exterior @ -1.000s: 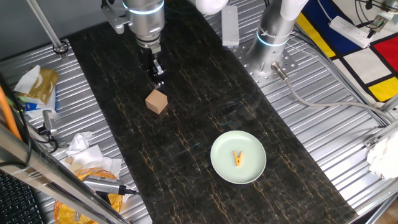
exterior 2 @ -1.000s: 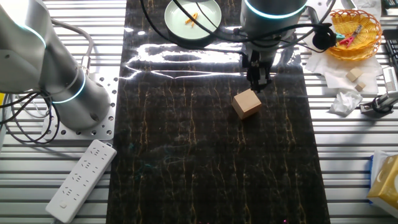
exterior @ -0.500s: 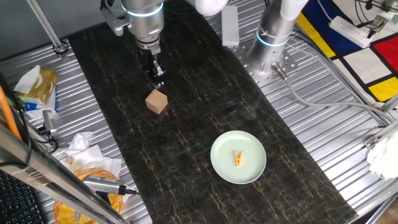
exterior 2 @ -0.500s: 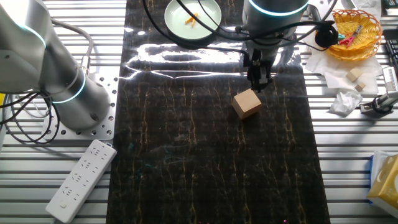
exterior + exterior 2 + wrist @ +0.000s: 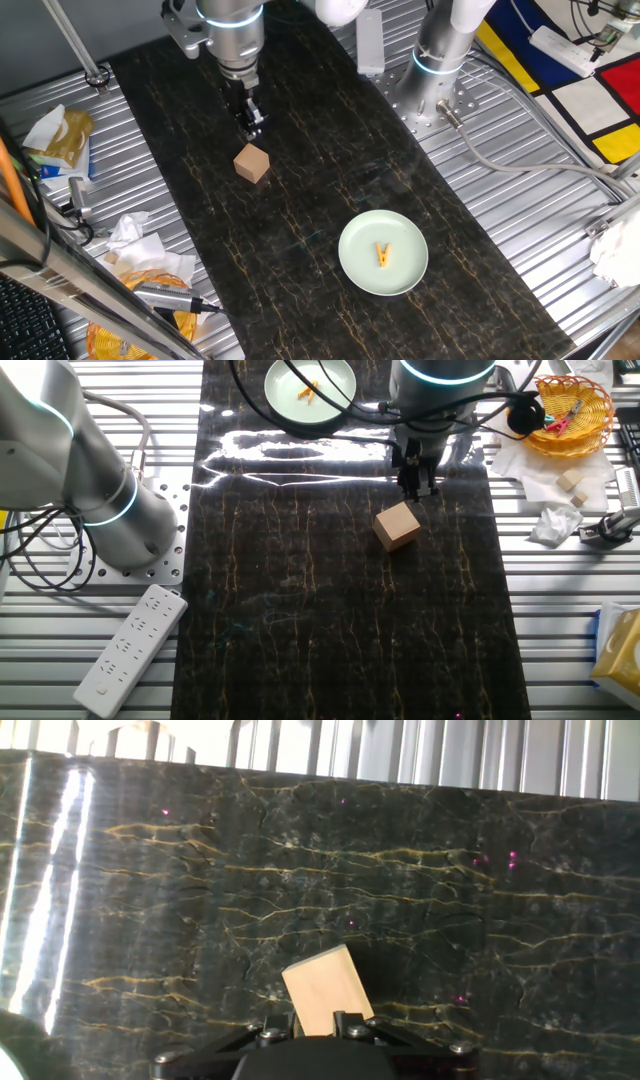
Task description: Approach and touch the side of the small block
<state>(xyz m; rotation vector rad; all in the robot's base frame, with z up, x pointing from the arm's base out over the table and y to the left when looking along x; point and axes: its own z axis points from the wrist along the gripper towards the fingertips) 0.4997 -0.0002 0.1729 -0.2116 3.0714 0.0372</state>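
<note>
The small block (image 5: 252, 163) is a tan wooden cube on the dark marble mat, tilted a little to the mat's edges. It also shows in the other fixed view (image 5: 397, 526) and at the bottom centre of the hand view (image 5: 325, 988). My gripper (image 5: 253, 128) hangs just behind and above the block with its fingers partly open and empty; a small gap to the block shows in the other fixed view (image 5: 414, 490). In the hand view the gripper (image 5: 310, 1022) only shows its dark finger bases at the bottom edge.
A pale green plate (image 5: 360, 250) with a yellow-orange clothespin piece (image 5: 383, 256) lies further along the mat, also in the other fixed view (image 5: 290, 385). A second arm's base (image 5: 440, 60) stands beside the mat. A power strip (image 5: 130, 650), a yellow basket (image 5: 570, 405) and wrappers (image 5: 140, 255) lie off the mat.
My gripper has stayed where it was. The block has not moved.
</note>
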